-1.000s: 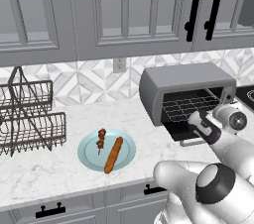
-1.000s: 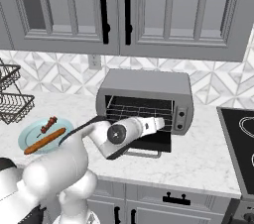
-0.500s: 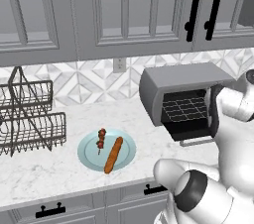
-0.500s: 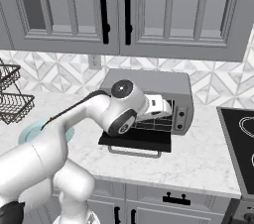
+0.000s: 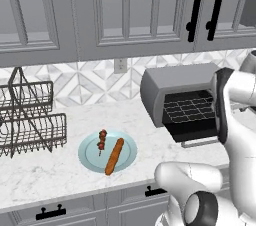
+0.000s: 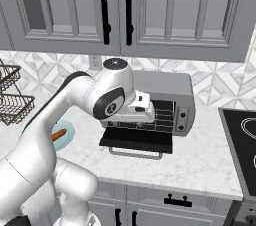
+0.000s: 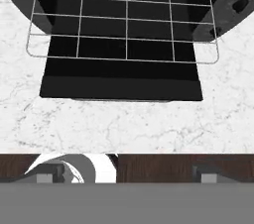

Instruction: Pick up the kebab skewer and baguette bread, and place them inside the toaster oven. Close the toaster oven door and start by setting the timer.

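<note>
Fingers are spread wide open, with nothing between them. Toaster oven (image 5: 177, 97) stands with its door (image 6: 136, 140) dropped flat, rack (image 7: 124, 20) exposed. Skewer (image 5: 102, 140) and baguette (image 5: 114, 156) lie on the plate (image 5: 90, 156), well apart from the oven. Risk: arm swinging leftward could clip the door.

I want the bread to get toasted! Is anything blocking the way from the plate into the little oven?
Nothing visible blocks it. The baguette bread lies on the plate beside the kebab skewer. The toaster oven door hangs open, the wire rack looks bare, and only bare counter lies between.
</note>
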